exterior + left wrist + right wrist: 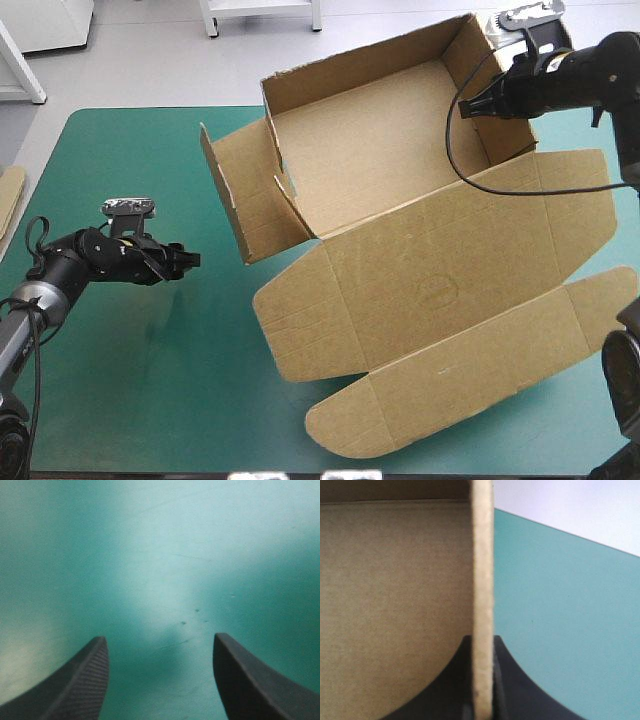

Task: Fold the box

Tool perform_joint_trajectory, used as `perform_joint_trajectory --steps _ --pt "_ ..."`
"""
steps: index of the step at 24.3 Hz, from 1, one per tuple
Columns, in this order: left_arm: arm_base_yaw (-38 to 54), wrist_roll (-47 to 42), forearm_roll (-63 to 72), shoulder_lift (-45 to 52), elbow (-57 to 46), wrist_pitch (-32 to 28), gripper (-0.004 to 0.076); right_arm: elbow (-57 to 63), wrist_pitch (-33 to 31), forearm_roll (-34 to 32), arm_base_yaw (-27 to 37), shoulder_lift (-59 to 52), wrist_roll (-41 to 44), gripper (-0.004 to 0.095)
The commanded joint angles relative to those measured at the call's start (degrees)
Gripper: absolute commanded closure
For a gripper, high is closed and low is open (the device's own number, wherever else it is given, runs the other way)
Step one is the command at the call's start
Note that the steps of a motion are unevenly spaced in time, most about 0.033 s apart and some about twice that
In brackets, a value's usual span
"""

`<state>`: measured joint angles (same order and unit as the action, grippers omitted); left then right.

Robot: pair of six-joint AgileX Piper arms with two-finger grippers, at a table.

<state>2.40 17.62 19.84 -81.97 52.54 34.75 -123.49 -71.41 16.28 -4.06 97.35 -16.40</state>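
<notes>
1. High view: the right claw holds the box (390, 170) up over the far right part of the counter (130, 370), a half-made tray. The back wall is up and the lid (450, 290) lies flat toward the near edge.
2. The right side wall (505, 138) stands upright. The left side wall (240, 200) splays outward, untucked.
3. The right claw (478, 103) is clamped on the right side wall. The right wrist view shows the board edge pinched between the black fingers (507, 680).
4. The left claw (188, 260) has its fingers apart and holds nothing. It is low over bare teal-green cover, well apart from the box's left side.
5. Judged step: raising and tucking the walls, roughly midway.
6. The next move likely calls for the left claw to reach the splayed wall, push it upright and tuck it while the right claw braces the box.
</notes>
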Motion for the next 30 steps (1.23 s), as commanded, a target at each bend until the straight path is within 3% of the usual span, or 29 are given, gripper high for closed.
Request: perform_joint_trajectory --steps 1,4,7,8,9,14,23,30 --pt "-0.16 20.01 26.74 1.98 0.11 0.86 0.0286 2.75 0.11 4.56 0.63 -7.81 -0.01 0.0927" --pt "-0.16 35.71 46.15 1.98 0.11 11.92 0.0286 9.3 2.18 3.8 0.9 -10.47 -0.52 0.0927" --pt "-0.16 49.56 65.4 1.98 0.11 29.08 0.0286 17.46 5.87 3.39 1.17 -12.44 -1.37 0.0925" --pt "-0.16 52.85 70.01 1.98 0.11 37.23 0.0286 19.78 6.97 3.39 1.17 -12.82 -1.65 0.0925" --pt "-0.27 53.98 72.77 1.98 0.11 39.73 0.0286 20.77 7.52 3.28 1.17 -12.86 -1.79 0.0925" --pt "-3.2 53.57 75.09 3.18 0.11 39.73 0.0286 24.63 11.6 1.75 1.17 -12.96 -2.38 0.0925" --pt "-5.47 50.9 85.76 3.18 0.48 37.88 0.0286 24.63 12.59 2.27 1.17 -12.96 -1.64 0.0925" --pt "-5.47 45.94 84.83 3.18 3.14 35.19 0.0286 24.63 13.67 2.27 1.17 -12.85 0.06 0.0925"
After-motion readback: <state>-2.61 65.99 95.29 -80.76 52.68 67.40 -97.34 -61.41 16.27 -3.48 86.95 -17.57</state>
